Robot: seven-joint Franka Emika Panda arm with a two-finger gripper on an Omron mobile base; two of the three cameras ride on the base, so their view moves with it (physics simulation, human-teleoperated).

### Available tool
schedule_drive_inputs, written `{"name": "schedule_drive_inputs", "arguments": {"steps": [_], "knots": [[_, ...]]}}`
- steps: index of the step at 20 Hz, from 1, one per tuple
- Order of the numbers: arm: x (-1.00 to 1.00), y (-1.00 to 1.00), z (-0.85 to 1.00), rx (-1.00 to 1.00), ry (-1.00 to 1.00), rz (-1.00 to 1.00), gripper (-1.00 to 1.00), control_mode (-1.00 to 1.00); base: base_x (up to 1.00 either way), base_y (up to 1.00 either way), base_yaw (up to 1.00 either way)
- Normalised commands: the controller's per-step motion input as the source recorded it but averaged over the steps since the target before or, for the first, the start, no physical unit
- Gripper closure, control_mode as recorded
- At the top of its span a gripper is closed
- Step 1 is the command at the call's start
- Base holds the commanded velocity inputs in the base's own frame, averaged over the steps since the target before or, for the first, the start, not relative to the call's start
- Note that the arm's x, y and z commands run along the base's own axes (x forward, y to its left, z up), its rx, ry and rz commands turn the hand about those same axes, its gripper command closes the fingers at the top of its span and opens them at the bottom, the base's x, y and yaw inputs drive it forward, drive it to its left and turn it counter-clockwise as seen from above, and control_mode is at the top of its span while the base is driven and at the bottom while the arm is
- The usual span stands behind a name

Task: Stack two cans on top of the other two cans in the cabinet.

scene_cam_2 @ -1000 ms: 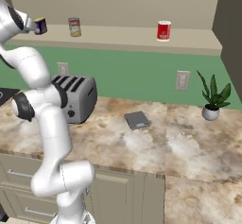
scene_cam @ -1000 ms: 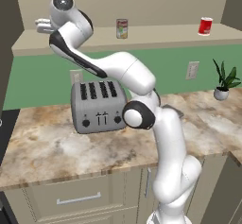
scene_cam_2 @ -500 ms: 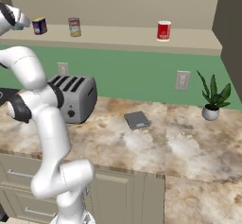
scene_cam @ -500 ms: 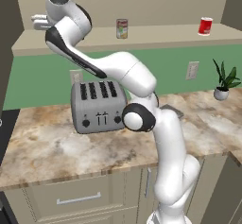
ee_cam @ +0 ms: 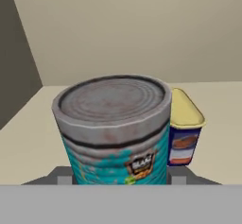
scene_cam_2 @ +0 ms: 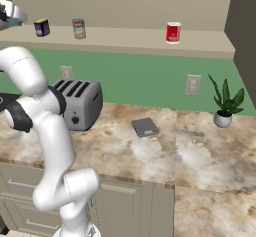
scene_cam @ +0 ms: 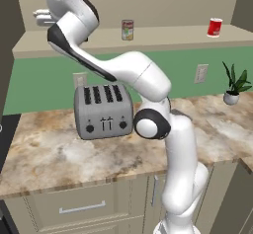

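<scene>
Hand view: gripper [ee_cam: 120, 180] clamps teal-blue silvery-rimmed can [ee_cam: 116, 131], now drawn left of short dark blue can [scene_cam_2: 41, 27] on pale cabinet shelf [scene_cam_2: 125, 37].

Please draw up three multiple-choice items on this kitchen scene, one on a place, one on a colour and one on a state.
1. Where does the red can stand?
A. on the cabinet shelf, far right of the other cans
B. on the counter beside the toaster
C. on top of the pale can

2. What colour is the label of the can between the gripper's fingers?
A. bright red
B. teal-blue
C. black

3. What is the state of the gripper?
A. open above the counter
B. shut on nothing
C. shut on the teal-blue can

Answers:
1 A, as both base views show it alone at the right end of the shelf.
2 B, as the hand view shows teal below a silvery lid.
3 C, as the can sits between the finger tips in the hand view, with the dark blue can just behind.
</scene>
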Motion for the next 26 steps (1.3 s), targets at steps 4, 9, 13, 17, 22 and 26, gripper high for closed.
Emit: {"name": "schedule_drive_inputs", "arguments": {"steps": [4, 9, 13, 17, 22, 26], "knots": [[-0.26, -0.33, -0.01, 0.00, -0.06, 0.00, 1.00, -1.00, 0.00, 0.00, 0.00], [-0.27, -0.37, -0.22, 0.02, -0.05, 0.00, 1.00, -1.00, 0.00, 0.00, 0.00], [-0.16, -0.37, -0.43, 0.07, -0.12, 0.00, 1.00, -1.00, 0.00, 0.00, 0.00], [0.05, -0.30, -0.25, 0.06, -0.12, 0.00, 1.00, -1.00, 0.00, 0.00, 0.00], [0.14, -0.30, -0.02, 0.05, -0.03, 0.00, 1.00, -1.00, 0.00, 0.00, 0.00], [0.15, -0.20, 0.15, 0.03, 0.00, 0.00, 1.00, -1.00, 0.00, 0.00, 0.00]]}}
